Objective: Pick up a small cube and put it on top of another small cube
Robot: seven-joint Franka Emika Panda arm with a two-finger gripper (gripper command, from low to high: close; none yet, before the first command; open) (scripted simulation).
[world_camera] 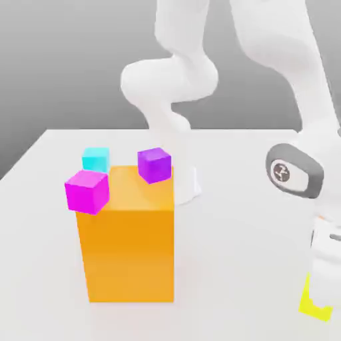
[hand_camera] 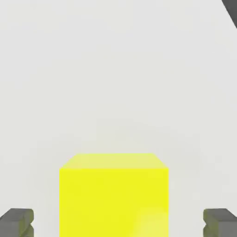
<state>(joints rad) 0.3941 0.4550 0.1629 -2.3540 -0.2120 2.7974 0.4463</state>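
- Yellow, the small cube (hand_camera: 114, 196) sits on the white table (world_camera: 226, 266) at the exterior view's lower right, partly hidden behind the arm's white hand.
- Grey fingertips (hand_camera: 16, 222) stand on either side of the cube in the hand view, with clear gaps between them and its faces; the gripper (hand_camera: 118, 223) is apart, clamped on nothing.
- Nearer the middle stands the tall orange block (world_camera: 128, 246).
- Against its upper corner shows a magenta cube (world_camera: 86, 191), and by its far edge a purple cube (world_camera: 154, 164).
- Farther back is a cyan cube (world_camera: 96, 158).
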